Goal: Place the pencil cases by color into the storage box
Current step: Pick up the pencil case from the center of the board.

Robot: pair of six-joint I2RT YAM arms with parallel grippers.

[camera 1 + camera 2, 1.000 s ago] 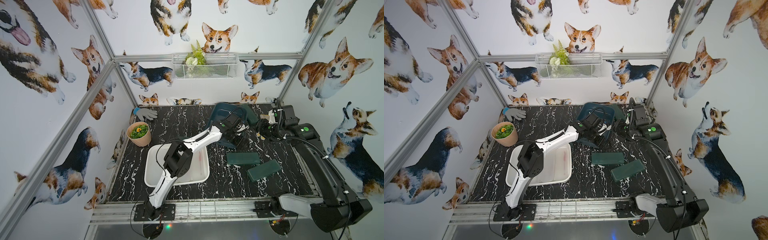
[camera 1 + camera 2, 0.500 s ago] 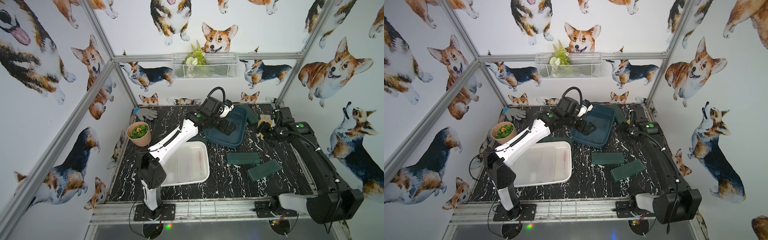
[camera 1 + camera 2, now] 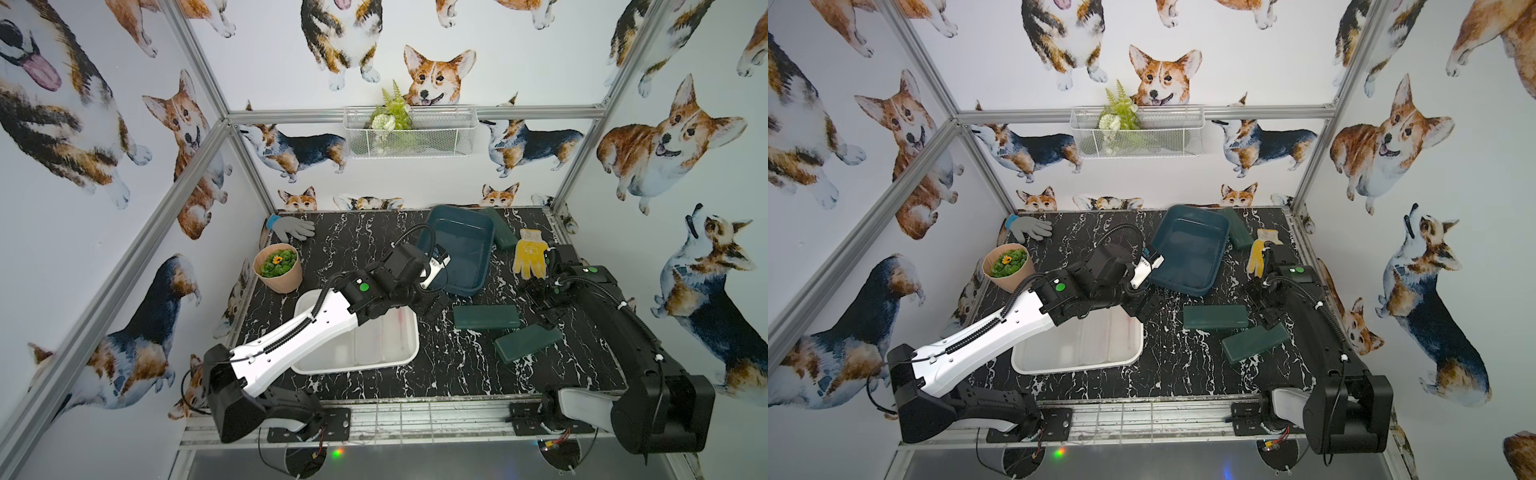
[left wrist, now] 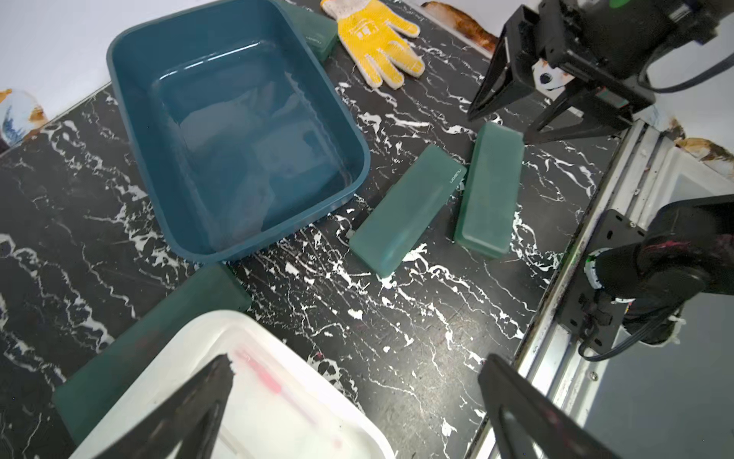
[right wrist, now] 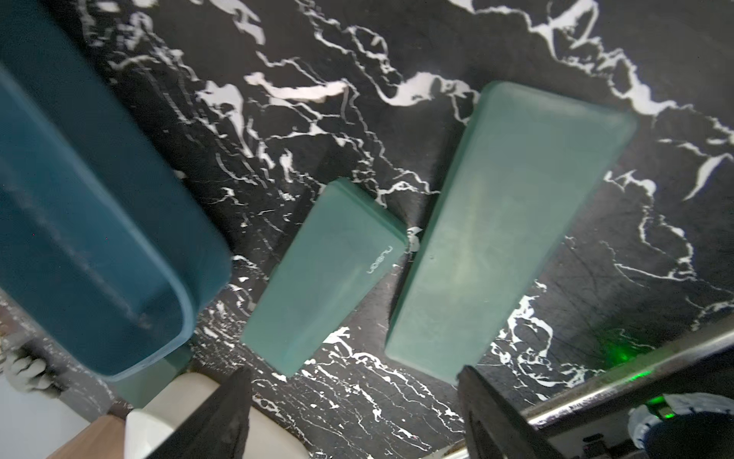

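Only one piece of writing can be made out: small pale lettering near one end of the lettered case [image 4: 405,214], a dark green pencil case lying flat on the table [image 4: 397,318]. In the right wrist view it seems to read "nusign". The third green case [image 4: 317,31], tucked behind the blue bin [image 4: 222,67], carries a similar mark too small to read. The yellow glove [image 4: 373,43] beside it bears a white printed emblem, likewise illegible.

The plain case [image 4: 488,186] lies just beside the lettered case; the two nearly meet at one corner and splay apart toward the other end. The right gripper [image 4: 500,127] stands with its jaws apart and empty. Its fingertips [image 4: 548,115] are just off the end of the plain case nearest the right arm — they are well above it and do not touch it. Seen from its own wrist camera, both cases stretch away ahead of the gap between the jaws.

The left gripper [image 4: 357,361] is spread wide and holds nothing, poised over a corner of the white tray [image 4: 286,417]. A fourth green case [image 4: 159,337] lies along the tray's side, between the tray and the blue bin — outside the gap of the left jaws.
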